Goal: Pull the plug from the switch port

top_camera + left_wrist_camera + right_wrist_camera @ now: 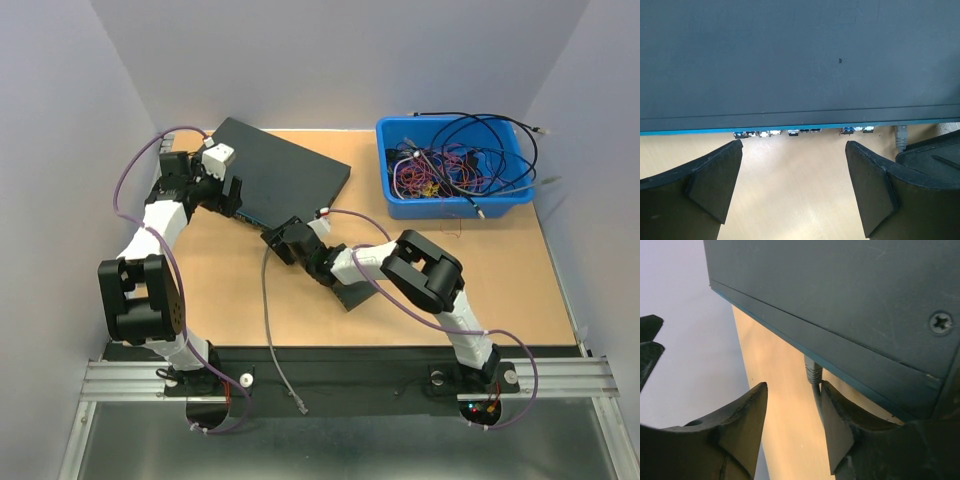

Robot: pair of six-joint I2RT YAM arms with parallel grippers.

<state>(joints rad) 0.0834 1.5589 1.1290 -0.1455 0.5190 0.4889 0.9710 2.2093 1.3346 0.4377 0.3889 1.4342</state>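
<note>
The left gripper (794,150) stands wide before the switch (790,60); the right gripper (794,387) is half-open, clamping nothing — the plug (812,371) sits in its port, its cable (816,390) beside one finger.

Three views on the switch (270,175): one high overview, two close wrist shots.

My top camera sits above and behind the arm bases, looking down and forward over the whole tabletop (480,280), well back from the switch. The left wrist camera looks past the left end effector (794,144) square onto the switch's port edge, very near, with the lid filling its upper half. The right wrist camera sits just beside the switch's corner, looking along that same edge past the right end effector (794,386). Both wrist views share the grey plug (900,136) on that edge.
</note>
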